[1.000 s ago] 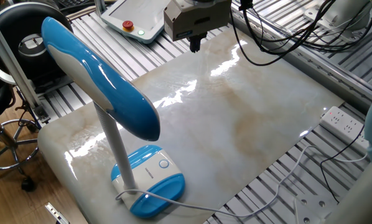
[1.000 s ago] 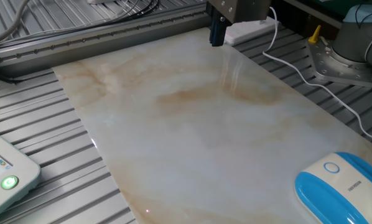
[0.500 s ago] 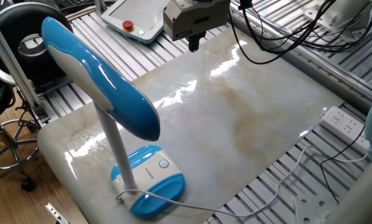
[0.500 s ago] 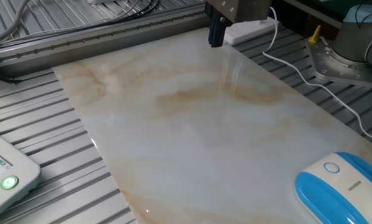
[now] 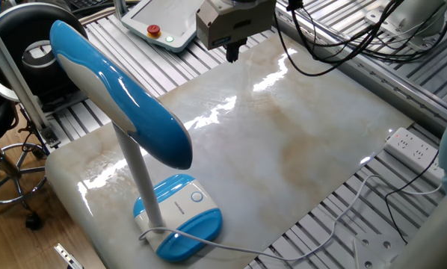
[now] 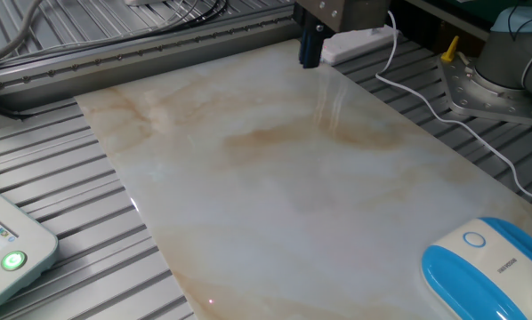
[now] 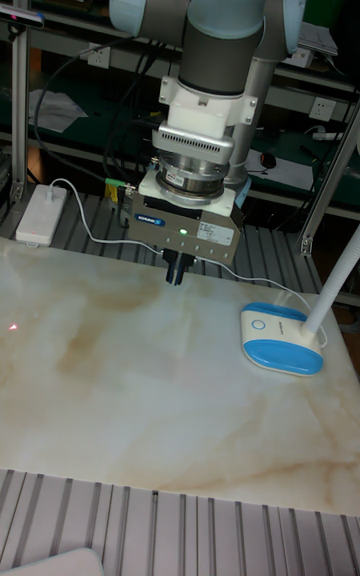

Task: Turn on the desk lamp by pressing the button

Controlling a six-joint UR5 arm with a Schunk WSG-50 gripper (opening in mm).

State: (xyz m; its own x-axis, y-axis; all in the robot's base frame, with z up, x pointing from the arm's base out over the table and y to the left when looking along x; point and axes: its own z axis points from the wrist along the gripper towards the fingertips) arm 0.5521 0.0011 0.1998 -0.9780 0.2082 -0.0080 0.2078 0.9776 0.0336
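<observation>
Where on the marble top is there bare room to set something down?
Most of the slab is bare: the whole stretch between the hand at the far edge and the lamp base at the near corner. Crowded only around that base, its stem and cord.

— under everything?
— glossy marble-look slab (image 5: 283, 142), cream with tan veins, laid on ribbed aluminium table (image 6: 79, 222); glare streaks across the sheen.
— off to the side?
— wooden floor (image 5: 14, 239), black swivel chair (image 5: 7, 112) on chrome legs, white power strip (image 5: 412, 147) on the rails, bundle of black cables (image 5: 343, 37).
— behind?
— dim metal shelving (image 7: 60, 26), wall sockets, second white power strip (image 7: 38, 214).
— anything lit?
— white pendant (image 6: 8, 240) with green light.
</observation>
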